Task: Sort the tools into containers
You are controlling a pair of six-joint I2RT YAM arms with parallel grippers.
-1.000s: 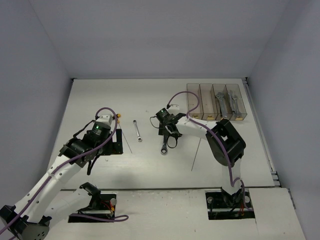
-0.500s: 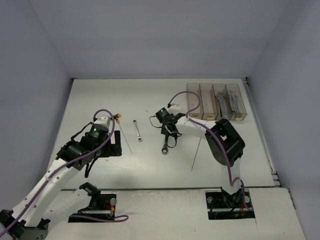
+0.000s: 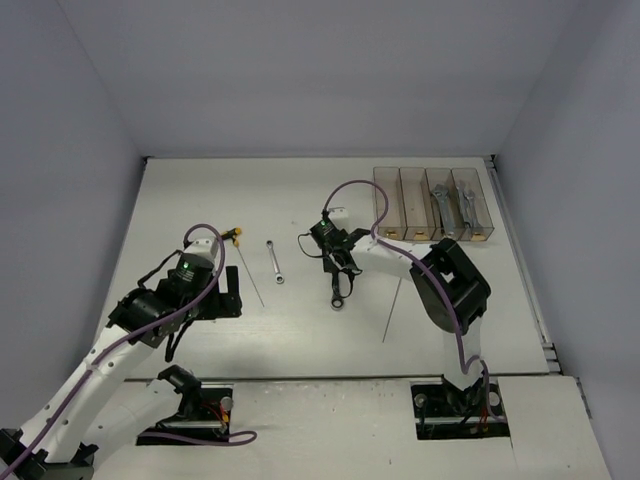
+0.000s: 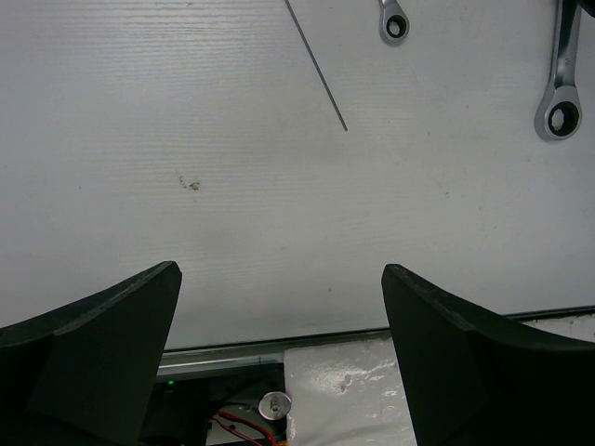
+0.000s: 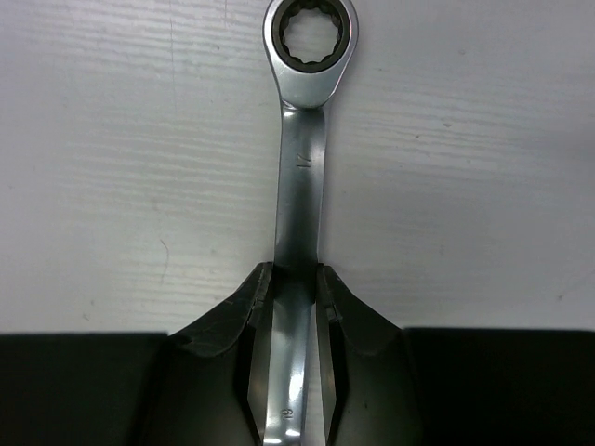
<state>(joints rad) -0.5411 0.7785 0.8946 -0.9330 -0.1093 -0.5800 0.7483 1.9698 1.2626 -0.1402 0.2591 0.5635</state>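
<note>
My right gripper (image 3: 338, 268) (image 5: 296, 274) is shut on the shaft of a silver ring wrench (image 5: 302, 167). The wrench's ring end (image 3: 340, 300) points toward the near edge, low over the table. My left gripper (image 3: 226, 292) (image 4: 279, 271) is open and empty above bare table. A small silver wrench (image 3: 274, 260) (image 4: 395, 22) lies between the arms. A thin rod driver with a yellow handle (image 3: 237, 237) lies beside my left gripper, its rod tip (image 4: 321, 74) in the left wrist view. Four clear brownish bins (image 3: 388, 205) stand at the far right; the two rightmost hold wrenches (image 3: 452, 205).
Another thin rod (image 3: 392, 310) lies on the table just right of the held wrench, near the right arm's body (image 3: 452, 285). The table's near edge and the arm mounts (image 4: 270, 404) lie below my left gripper. Grey walls close in the table on three sides.
My right gripper has turned the wrench, so its ring end swung slightly right. My left arm has barely moved, staying open.
</note>
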